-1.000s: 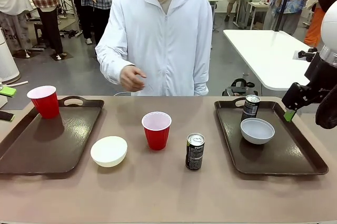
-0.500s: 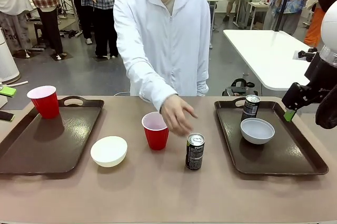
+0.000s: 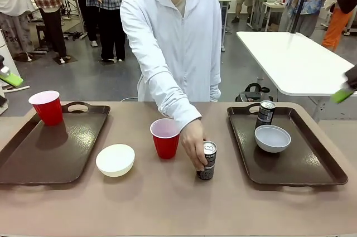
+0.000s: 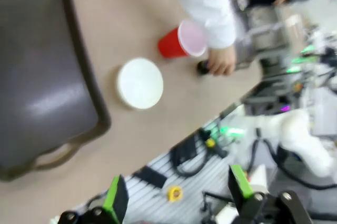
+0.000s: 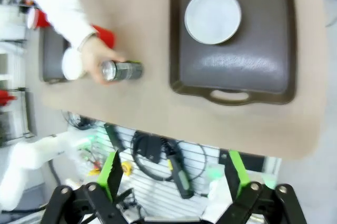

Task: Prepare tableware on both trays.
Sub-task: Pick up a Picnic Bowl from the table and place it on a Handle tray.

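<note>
Gripping a slim dark can [image 3: 210,164] that stands upright near the middle of the table [image 3: 167,206], the person's hand [image 3: 194,143] reaches in from the far edge in a white sleeve. Just to the can's left, apart from it, a red cup [image 3: 165,138] stands upright on the bare table. Farther left, a cream-white bowl [image 3: 115,159] sits just beside the rim of the left tray [image 3: 56,148], not on it. That tray lies at the table's left end and carries a second red cup [image 3: 47,107] in its far left corner. The right tray [image 3: 301,161], at the table's right end, holds a second can [image 3: 265,112] upright near its far rim and a grey-white bowl [image 3: 273,138] just in front of it. The left jaws are spread wide, their green-padded fingers [image 4: 116,198] with nothing between them. The right jaws are likewise spread and empty, fingers [image 5: 110,169] well apart, raised above the table's near edge.
</note>
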Tool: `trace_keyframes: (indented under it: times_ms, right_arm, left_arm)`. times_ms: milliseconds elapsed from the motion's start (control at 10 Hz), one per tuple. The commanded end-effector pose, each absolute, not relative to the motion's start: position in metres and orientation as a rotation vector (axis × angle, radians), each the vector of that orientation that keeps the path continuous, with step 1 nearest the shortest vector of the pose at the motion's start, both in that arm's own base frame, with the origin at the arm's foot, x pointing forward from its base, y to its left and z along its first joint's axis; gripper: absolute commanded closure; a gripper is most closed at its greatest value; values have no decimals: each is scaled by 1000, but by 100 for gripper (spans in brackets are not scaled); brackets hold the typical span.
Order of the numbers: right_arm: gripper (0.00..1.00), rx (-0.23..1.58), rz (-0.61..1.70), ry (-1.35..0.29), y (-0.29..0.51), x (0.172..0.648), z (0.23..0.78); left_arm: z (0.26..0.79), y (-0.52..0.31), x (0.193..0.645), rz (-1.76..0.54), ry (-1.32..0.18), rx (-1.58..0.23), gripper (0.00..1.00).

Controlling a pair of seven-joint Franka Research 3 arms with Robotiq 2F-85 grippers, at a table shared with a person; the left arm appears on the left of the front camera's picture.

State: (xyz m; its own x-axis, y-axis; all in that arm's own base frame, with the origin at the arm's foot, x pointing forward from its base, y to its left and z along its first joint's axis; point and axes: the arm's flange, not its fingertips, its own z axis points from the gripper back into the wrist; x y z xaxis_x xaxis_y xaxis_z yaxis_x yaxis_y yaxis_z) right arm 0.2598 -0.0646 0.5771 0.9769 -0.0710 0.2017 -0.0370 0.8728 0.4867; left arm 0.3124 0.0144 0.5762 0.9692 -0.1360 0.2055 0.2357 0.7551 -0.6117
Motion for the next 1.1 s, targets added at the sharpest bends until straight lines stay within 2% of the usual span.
trace_keyframes:
  times_ms: [0,200,400,600,700,1000]
  right_arm:
    - [0,702,-21,-206,-114,242,592]
    - [0,897,12,-149,-155,256,579]
    - [0,1024,5,-83,-175,275,548]
    - [0,1063,3,-55,-173,286,527]
    - [0,1065,22,-70,-170,293,521]
    - [0,1055,-12,-74,-172,282,519]
  left_arm:
    - [618,-4,332,-285,-66,-507,0]
    - [621,-34,360,-290,-10,-419,0]
    - [598,-72,392,-246,17,-314,0]
    - [563,-103,407,-174,-5,-264,0]
    - [547,-118,410,-119,-66,-193,0]
    - [513,-141,399,-63,-176,2,0]
